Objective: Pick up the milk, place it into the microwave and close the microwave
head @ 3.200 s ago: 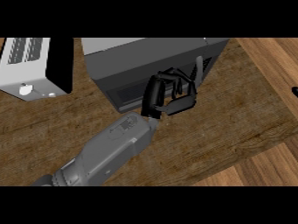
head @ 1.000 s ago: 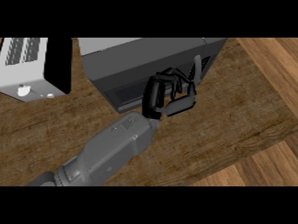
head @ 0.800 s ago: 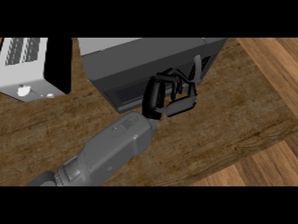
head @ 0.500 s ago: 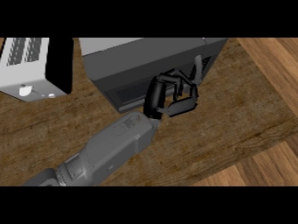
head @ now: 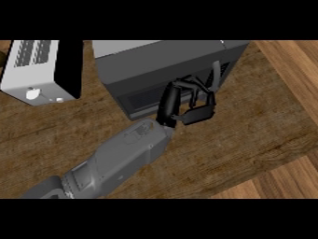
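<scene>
The left hand [head: 169, 106] sits at the front of the microwave [head: 161, 60], near 12 o'clock on the counter [head: 244, 140], fingers curled in with no milk showing, so it may be hidden there; milk is light but squishy, so hold its middle sides.

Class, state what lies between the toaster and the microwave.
Head view: only a narrow bare strip of wooden counter separates toaster and microwave.

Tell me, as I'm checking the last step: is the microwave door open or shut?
Shut, apparently: the microwave door sits flush with the body, no gap visible, with the left hand at its front.
</scene>
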